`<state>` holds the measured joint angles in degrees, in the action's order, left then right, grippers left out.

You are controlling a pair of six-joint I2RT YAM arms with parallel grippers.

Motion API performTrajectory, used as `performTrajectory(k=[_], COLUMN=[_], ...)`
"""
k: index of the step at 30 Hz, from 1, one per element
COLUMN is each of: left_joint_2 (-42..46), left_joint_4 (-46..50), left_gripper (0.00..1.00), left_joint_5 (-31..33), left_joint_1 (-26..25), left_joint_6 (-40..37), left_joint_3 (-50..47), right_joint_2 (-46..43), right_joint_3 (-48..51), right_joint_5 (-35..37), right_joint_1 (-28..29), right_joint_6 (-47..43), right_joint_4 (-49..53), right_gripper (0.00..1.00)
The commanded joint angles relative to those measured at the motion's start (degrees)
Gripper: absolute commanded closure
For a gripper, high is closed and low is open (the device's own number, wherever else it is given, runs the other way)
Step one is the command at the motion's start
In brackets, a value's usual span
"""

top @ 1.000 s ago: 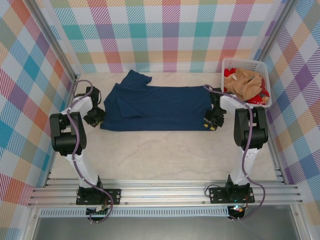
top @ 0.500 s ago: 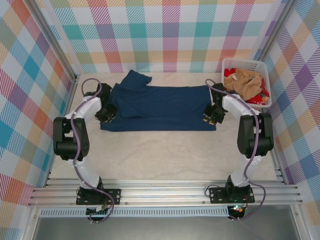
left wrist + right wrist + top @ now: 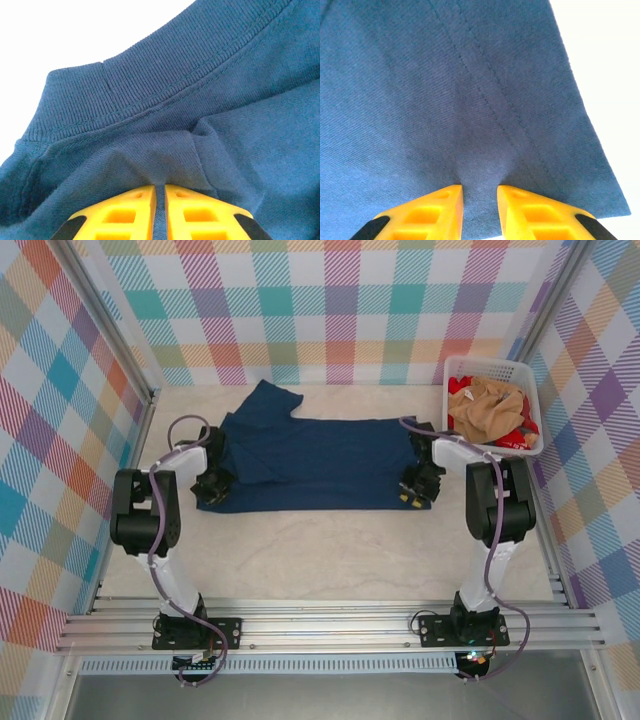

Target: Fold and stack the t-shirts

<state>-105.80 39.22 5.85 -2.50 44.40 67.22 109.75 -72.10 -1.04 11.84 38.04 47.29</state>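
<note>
A navy blue t-shirt (image 3: 310, 465) lies spread flat across the far half of the table, one sleeve (image 3: 268, 400) pointing toward the back wall. My left gripper (image 3: 213, 485) sits at its left end, and in the left wrist view the yellow fingers (image 3: 127, 210) of this gripper (image 3: 160, 189) are shut on a pinch of the navy t-shirt (image 3: 200, 75) just below the ribbed collar. My right gripper (image 3: 415, 490) is at the shirt's right end. In the right wrist view this gripper (image 3: 480, 190) is part open on navy t-shirt cloth (image 3: 445, 90) beside the stitched hem.
A white plastic basket (image 3: 533, 405) stands at the back right, holding a tan-orange shirt (image 3: 485, 405) and a red one (image 3: 515, 435). Plaid walls close in the table on three sides. Bare tabletop (image 3: 320, 560) lies between the shirt and the arm bases.
Both grippers moved in over the shirt's ends, then came back toward the near edge dragging the cloth. The shirt's near edge now lies slightly closer to the arm bases.
</note>
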Motion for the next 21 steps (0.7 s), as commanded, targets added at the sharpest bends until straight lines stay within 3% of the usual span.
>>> performTrajectory(k=[1,11,14,16,18,21], left_joint_2=[3.1,20.1,24.5,27.0,28.2,26.5], left_joint_4=[5.2,10.8,13.3,13.3,10.6,7.0], left_gripper=[0.84,0.81,0.70,0.63,0.60,0.56], left_joint_5=[2.8,2.9,3.8,3.4,-0.3,-7.5], left_joint_1=[0.4,-0.7,-1.3,-2.6,-3.8,-5.9], left_joint_6=[2.0,5.4,6.0,5.8,5.9,9.3], left_joint_3=[-8.5,-22.5,-20.8,-17.7,-15.7,-15.2], right_joint_2=[-2.4,-16.8,-19.6,-23.5,-28.2,-32.2], right_joint_3=[7.4,22.2,20.5,18.2,17.5,18.0], right_joint_5=[0.1,-4.4,-3.6,-2.4,-3.3,-9.4], right_joint_1=[1.2,3.7,4.7,5.4,5.9,6.0], right_joint_6=[3.7,7.7,7.5,7.0,5.8,3.7], right_joint_4=[5.4,6.3,7.8,7.1,2.7,-6.6], right_gripper=[0.74,0.73,0.71,0.64,0.56,0.52])
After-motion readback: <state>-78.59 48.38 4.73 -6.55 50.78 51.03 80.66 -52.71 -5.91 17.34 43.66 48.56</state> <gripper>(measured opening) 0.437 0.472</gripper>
